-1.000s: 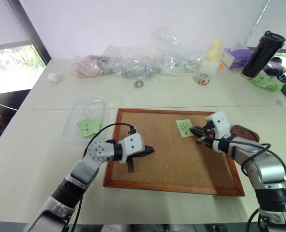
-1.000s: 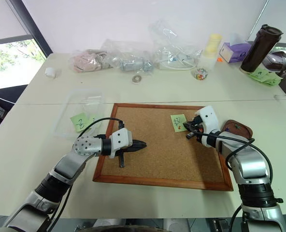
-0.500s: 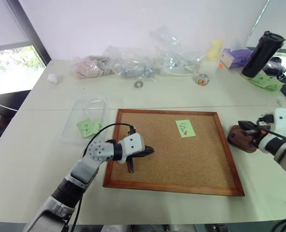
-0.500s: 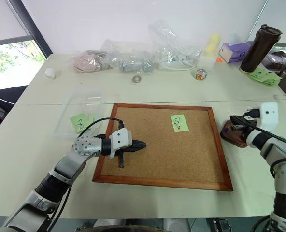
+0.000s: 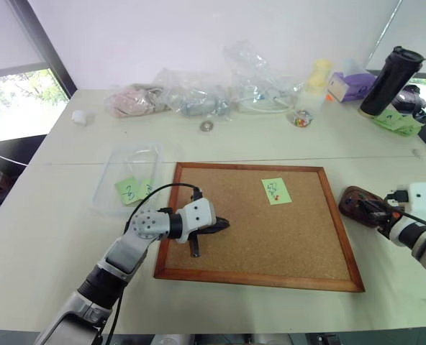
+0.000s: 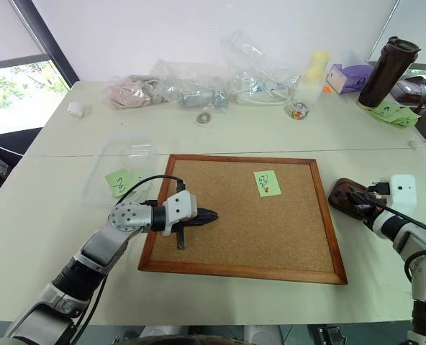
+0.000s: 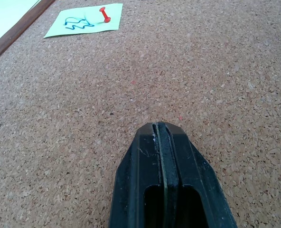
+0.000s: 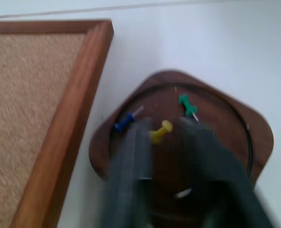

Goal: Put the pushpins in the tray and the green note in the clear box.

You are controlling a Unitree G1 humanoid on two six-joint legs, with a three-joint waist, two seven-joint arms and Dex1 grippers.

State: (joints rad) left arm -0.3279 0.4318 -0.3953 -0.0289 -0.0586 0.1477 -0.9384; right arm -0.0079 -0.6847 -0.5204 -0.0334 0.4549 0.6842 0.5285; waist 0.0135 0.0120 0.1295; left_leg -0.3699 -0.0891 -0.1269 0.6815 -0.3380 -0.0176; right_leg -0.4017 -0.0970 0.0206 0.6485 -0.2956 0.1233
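The pushpins, three small plastic-headed pins in blue (image 8: 123, 122), yellow (image 8: 162, 129) and green (image 8: 184, 101), lie inside the tray (image 8: 254, 142), a shallow reddish-brown oval dish. The tray sits on the white table (image 5: 47, 230) just beside the 3 o'clock edge of the wood-framed corkboard (image 5: 270, 237), apart from its frame.

The right gripper (image 8: 166, 130) hovers over the tray with its two black fingers parted. The yellow pin lies between them in the right wrist view; whether either finger touches it cannot be told. The gripper is released and carries nothing.

A fourth pin, red-headed (image 7: 104, 13), stands in the light-green square sticky note with dark scribbles (image 5: 275, 191). This green note lies flat on the cork toward 1 o'clock of the board's centre.

The left gripper (image 5: 224, 224) rests over the cork at about 8 o'clock of the board's centre, pointing toward 3 o'clock. Its fingers are clenched together on nothing, tips near the cork surface, well apart from the green note.

The clear box (image 5: 119, 159), a shallow transparent plastic container with rounded corners, sits on the table just beside the board's 9 o'clock edge. Two more green notes (image 5: 134, 190) lie at its near end.

Wrinkled clear plastic bags (image 5: 198, 93) and a dark tumbler (image 5: 390, 72) stand along the table's 12 o'clock side.
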